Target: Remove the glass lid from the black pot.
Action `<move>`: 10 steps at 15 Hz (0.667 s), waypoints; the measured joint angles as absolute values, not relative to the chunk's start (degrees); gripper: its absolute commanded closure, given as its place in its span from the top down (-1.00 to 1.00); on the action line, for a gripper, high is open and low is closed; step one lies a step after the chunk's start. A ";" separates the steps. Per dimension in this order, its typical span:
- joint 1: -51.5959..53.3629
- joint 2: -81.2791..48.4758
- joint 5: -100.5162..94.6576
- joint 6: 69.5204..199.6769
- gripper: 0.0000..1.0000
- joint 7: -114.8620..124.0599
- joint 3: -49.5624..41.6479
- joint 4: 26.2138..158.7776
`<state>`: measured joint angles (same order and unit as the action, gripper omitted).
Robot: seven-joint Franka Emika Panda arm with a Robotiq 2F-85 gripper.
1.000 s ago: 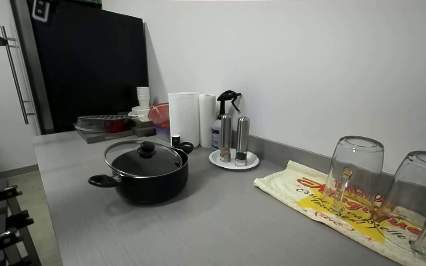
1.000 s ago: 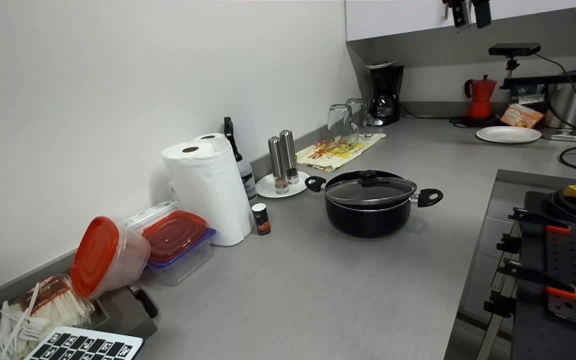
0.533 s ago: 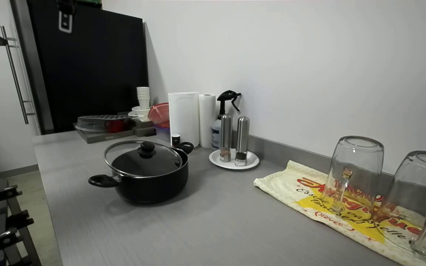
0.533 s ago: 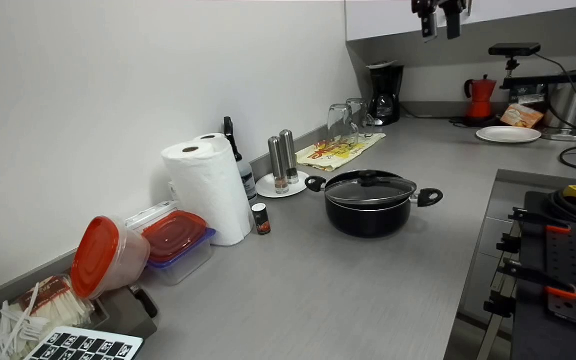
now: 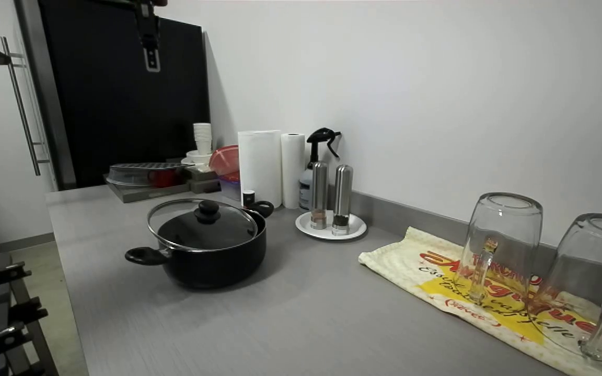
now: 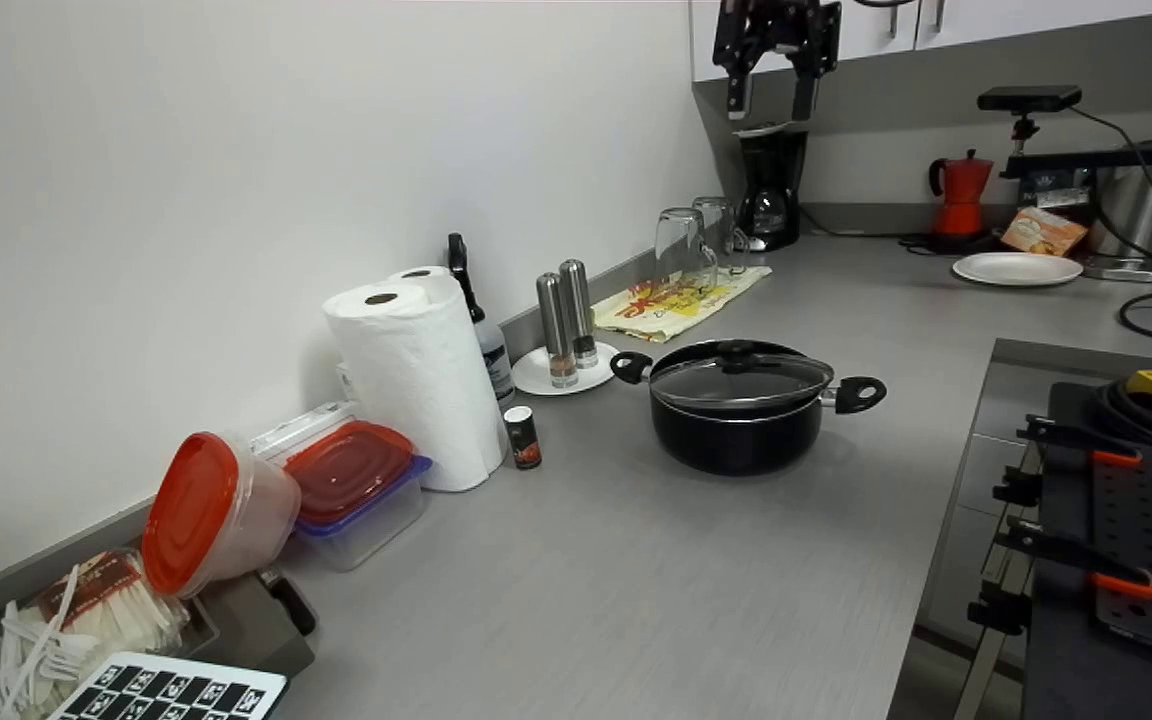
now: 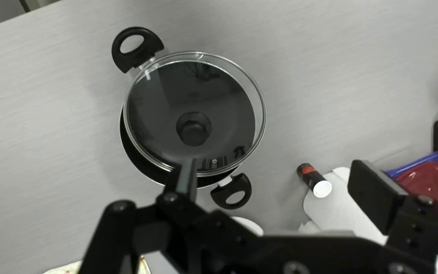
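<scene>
The glass lid [image 5: 186, 224] lies on the black pot [image 5: 217, 269], knob up, shifted off-centre. It also shows in an exterior view [image 6: 741, 385]. In the wrist view the lid [image 7: 222, 102] overhangs one side of the pot [image 7: 137, 160] and a dark crescent of the pot's opening shows on the opposite side. The black knob [image 7: 193, 132] stands free. My gripper [image 6: 770, 116] hangs in the air well above the counter, pointing down. In the wrist view its jaws stand wide apart with nothing between them, and the gripper [image 7: 274, 165] is apart from lid and pot.
A small spice bottle [image 6: 522, 437] and paper towel rolls [image 6: 416, 390] stand near the pot. Two metal mills stand on a white plate [image 6: 596, 378] by the wall. Upturned glasses [image 5: 505, 224] stand on a cloth [image 5: 411, 250]. The counter's edge runs along the pot's other side.
My gripper has come down and across, to the right in an exterior view and to the left in the opposite-facing exterior view. The lid and pot have not moved.
</scene>
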<state>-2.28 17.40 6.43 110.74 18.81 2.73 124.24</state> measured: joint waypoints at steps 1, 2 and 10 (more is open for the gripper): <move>-2.93 15.91 6.22 112.81 1.00 19.71 2.52 124.23; -3.60 14.25 5.98 114.80 1.00 20.62 2.21 124.21; -5.11 8.16 4.71 119.76 1.00 23.31 0.64 123.99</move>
